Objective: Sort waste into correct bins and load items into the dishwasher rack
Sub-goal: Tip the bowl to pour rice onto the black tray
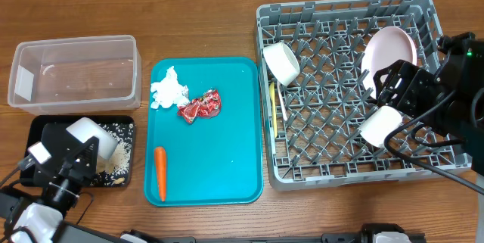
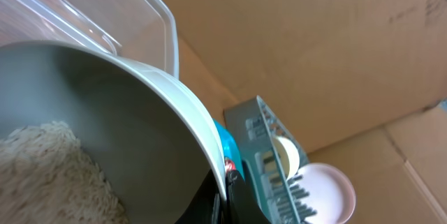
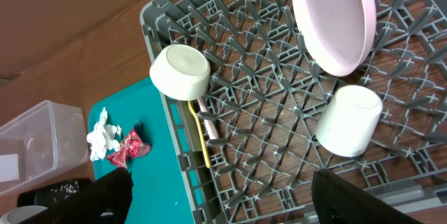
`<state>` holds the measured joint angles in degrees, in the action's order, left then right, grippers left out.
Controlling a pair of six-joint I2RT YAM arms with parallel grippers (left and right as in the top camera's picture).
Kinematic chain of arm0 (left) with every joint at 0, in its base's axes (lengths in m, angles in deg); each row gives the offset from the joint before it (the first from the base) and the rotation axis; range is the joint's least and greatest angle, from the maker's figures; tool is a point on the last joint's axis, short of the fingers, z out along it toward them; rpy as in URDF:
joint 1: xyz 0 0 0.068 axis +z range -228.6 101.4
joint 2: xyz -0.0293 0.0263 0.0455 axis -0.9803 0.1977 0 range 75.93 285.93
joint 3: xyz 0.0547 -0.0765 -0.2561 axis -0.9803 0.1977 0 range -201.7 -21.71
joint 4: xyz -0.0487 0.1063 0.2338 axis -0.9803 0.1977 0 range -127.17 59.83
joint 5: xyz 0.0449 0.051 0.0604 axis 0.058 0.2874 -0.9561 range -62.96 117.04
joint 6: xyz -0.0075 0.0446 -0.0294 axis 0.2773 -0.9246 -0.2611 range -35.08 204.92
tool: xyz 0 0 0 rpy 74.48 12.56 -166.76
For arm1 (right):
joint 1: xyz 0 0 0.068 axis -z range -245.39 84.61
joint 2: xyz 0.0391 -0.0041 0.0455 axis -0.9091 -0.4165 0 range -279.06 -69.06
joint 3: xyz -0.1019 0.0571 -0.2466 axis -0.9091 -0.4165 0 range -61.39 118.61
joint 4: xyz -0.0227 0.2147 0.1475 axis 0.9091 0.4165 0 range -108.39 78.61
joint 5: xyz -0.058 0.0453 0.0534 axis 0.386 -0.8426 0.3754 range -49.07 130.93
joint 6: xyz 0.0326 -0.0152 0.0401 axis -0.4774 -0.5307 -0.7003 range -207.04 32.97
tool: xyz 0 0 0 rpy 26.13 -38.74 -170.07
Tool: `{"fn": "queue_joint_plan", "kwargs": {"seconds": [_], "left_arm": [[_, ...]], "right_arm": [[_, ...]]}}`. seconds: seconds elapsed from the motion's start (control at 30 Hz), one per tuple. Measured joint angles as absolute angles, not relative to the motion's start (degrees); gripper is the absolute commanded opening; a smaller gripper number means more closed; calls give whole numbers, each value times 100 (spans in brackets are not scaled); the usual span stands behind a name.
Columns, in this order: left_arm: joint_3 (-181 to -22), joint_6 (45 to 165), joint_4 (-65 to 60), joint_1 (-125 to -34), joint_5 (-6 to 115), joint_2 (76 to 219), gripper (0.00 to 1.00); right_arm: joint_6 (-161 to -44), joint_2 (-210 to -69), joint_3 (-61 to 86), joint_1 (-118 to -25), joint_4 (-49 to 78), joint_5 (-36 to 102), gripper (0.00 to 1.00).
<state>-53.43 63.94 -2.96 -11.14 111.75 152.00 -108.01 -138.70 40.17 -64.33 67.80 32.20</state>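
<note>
My left gripper (image 1: 85, 154) is shut on the rim of a white bowl (image 1: 92, 137) and holds it tilted over the black tray (image 1: 35, 124). Beige scraps (image 1: 121, 133) lie in the tray. In the left wrist view more scraps (image 2: 42, 175) lie inside the bowl (image 2: 105, 112), its rim pinched between my fingers (image 2: 223, 189). The napkin (image 1: 166, 89), foil wrapper (image 1: 200, 105) and carrot (image 1: 160, 172) lie on the teal tray. My right gripper (image 3: 230, 203) is open and empty above the grey rack (image 1: 348, 4). The rack holds a plate (image 1: 389, 54), a bowl (image 1: 281, 61), a cup (image 1: 378, 126) and yellow cutlery (image 1: 274, 103).
The clear tub (image 1: 76, 42) stands behind the black tray and looks empty. The teal tray (image 1: 227, 160) lies between the bins and the rack. Cardboard walls show in the left wrist view. The right arm's cable hangs over the rack's front right corner.
</note>
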Motion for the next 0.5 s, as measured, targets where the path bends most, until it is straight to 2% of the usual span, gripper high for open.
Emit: {"fn": "queue_joint_plan", "kwargs": {"seconds": [0.5], "left_arm": [[-5336,6228,-309,-917,11282,15556,4]], "right_arm": [[-10801,-13870,4017,-6435,6804,3217,86]]}}
